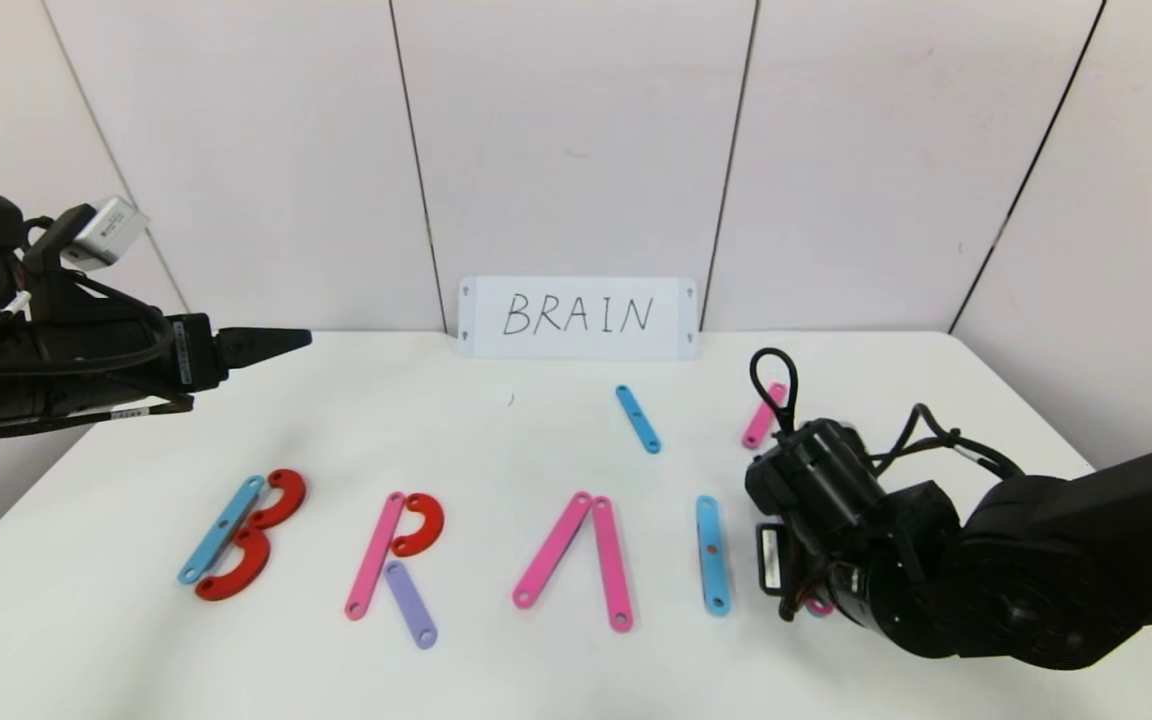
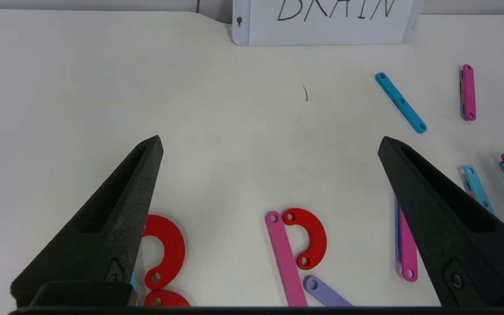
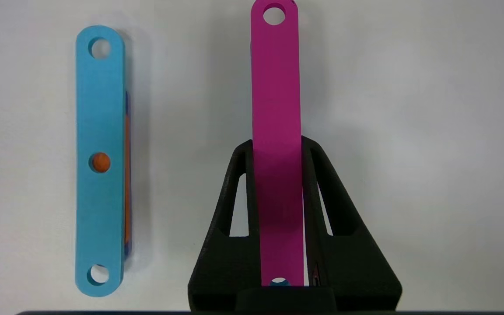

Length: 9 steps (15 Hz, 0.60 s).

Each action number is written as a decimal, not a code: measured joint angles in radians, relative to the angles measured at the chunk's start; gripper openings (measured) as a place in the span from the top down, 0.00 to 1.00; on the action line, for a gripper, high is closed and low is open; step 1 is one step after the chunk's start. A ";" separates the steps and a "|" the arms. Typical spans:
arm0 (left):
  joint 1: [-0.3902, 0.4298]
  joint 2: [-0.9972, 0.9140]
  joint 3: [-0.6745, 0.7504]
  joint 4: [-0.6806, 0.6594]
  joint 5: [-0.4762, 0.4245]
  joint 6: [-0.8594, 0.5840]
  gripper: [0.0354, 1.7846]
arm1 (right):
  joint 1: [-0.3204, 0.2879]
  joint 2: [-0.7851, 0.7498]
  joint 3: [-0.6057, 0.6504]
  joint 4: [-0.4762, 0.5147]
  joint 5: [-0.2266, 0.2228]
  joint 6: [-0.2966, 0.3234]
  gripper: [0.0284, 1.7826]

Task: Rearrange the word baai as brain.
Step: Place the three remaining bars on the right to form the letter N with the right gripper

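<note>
right gripper (image 3: 277, 148): I see it clamped on pink strip (image 3: 277, 131) beside blue strip (image 3: 99, 162); head view hides that.
left gripper (image 2: 269, 148): fingers wide, hovering above table (image 1: 496, 440).

Two black fingers (image 2: 116, 210) of the left gripper (image 2: 269, 144) stand wide apart above the white table (image 2: 81, 87). Between them lie a pink strip (image 2: 285, 258), a red curve (image 2: 309, 236) touching its top, and a purple strip (image 2: 322, 293). A blue strip (image 2: 400, 103) lies farther off. The white card (image 2: 326, 22) probably says BRAIN, but its top is cut off.
</note>
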 joint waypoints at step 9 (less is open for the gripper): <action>0.001 0.000 0.000 -0.001 0.000 0.000 0.03 | -0.007 0.047 -0.030 -0.010 0.000 0.002 0.85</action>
